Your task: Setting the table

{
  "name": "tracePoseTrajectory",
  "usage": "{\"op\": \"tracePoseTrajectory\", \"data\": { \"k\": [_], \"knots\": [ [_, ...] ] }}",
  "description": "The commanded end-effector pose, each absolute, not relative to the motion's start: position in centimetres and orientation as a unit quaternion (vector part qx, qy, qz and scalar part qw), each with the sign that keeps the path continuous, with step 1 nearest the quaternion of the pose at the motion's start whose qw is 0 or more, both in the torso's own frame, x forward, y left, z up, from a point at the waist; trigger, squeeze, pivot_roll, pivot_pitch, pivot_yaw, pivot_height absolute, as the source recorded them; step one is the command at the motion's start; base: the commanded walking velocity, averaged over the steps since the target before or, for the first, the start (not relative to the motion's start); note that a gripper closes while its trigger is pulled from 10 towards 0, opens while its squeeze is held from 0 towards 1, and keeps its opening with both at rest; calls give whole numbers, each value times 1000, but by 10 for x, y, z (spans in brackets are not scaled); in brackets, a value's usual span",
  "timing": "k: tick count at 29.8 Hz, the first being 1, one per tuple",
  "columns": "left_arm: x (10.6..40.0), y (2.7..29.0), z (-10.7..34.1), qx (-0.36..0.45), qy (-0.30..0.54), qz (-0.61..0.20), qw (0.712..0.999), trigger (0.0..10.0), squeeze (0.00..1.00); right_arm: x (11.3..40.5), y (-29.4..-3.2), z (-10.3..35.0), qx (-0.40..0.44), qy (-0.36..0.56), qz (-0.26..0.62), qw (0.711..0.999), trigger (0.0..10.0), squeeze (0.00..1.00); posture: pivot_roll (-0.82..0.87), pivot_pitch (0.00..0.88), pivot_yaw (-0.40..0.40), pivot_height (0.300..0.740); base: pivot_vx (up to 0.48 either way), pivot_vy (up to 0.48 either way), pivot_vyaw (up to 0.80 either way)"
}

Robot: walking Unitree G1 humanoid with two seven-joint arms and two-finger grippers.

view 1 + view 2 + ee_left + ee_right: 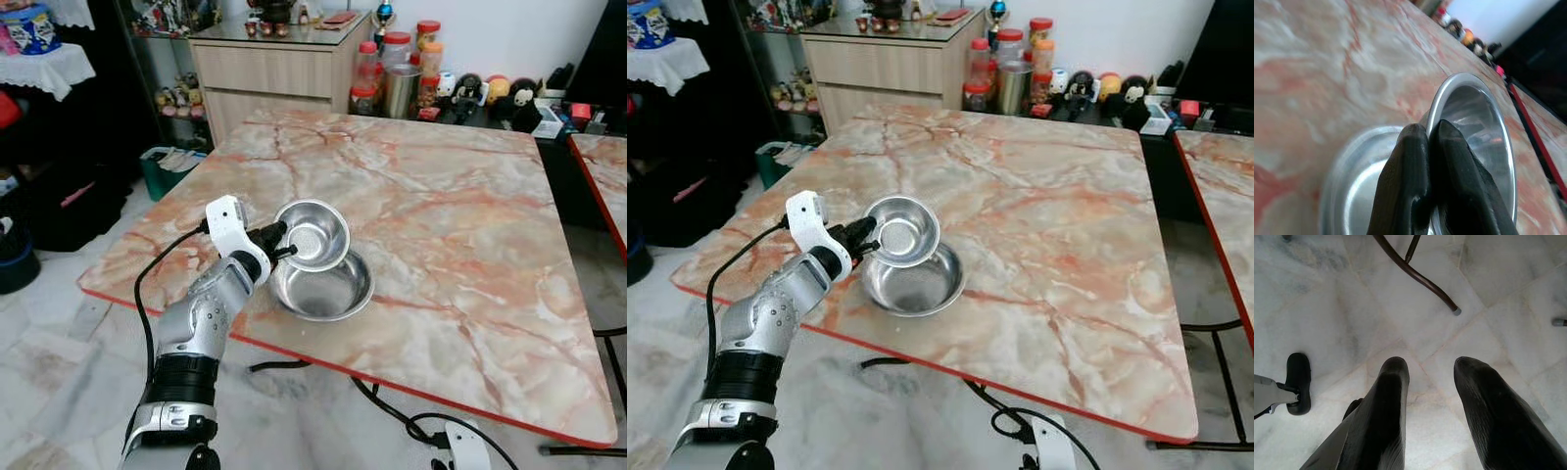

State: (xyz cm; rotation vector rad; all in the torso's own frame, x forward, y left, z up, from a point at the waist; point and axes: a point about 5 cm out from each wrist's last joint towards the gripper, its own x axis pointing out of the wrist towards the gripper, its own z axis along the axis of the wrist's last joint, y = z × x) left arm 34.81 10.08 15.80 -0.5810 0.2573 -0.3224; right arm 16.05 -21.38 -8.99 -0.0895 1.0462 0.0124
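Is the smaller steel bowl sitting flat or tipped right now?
Tipped. The left gripper pinches the smaller bowl by its rim, tilted, partly over the larger bowl.

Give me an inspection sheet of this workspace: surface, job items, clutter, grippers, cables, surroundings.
Surface: marble-pattern table with a red edge; a second like it on the right.
Job's things: small steel bowl held tilted by its rim, over the large steel bowl that sits on the table.
Clutter: nothing seen on the table besides the bowls.
Grippers: left gripper shut on the small bowl's rim; right gripper open, hanging over the floor.
Cables: black cable at the right gripper; another along the left arm.
Surroundings: wooden cabinet, jars and figurines beyond the table.
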Motion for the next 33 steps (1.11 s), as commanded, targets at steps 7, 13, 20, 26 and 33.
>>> {"op": "tracePoseTrajectory", "data": {
  "k": [7,13,20,26,33],
  "knots": [
    [353,91,160,-282,148,-153,936,10000,0,163,-213,-89,-44,500,9,865,10000,0,60,0,18,740,0,0,0],
    [358,94,158,-269,163,-136,939,10000,0,162,-213,-90,-45,501,9,864,10000,0,58,0,24,740,0,0,0],
    [359,94,155,-261,177,-131,940,10000,0,162,-212,-90,-44,501,9,864,10000,0,59,0,25,740,0,0,0],
    [358,90,153,-257,186,-137,938,10000,0,162,-213,-90,-44,501,10,864,10000,0,57,0,26,740,0,0,0],
    [359,81,154,-254,194,-142,937,10000,0,161,-213,-90,-44,502,9,864,10000,0,55,0,27,740,0,0,0]
  ]
}}
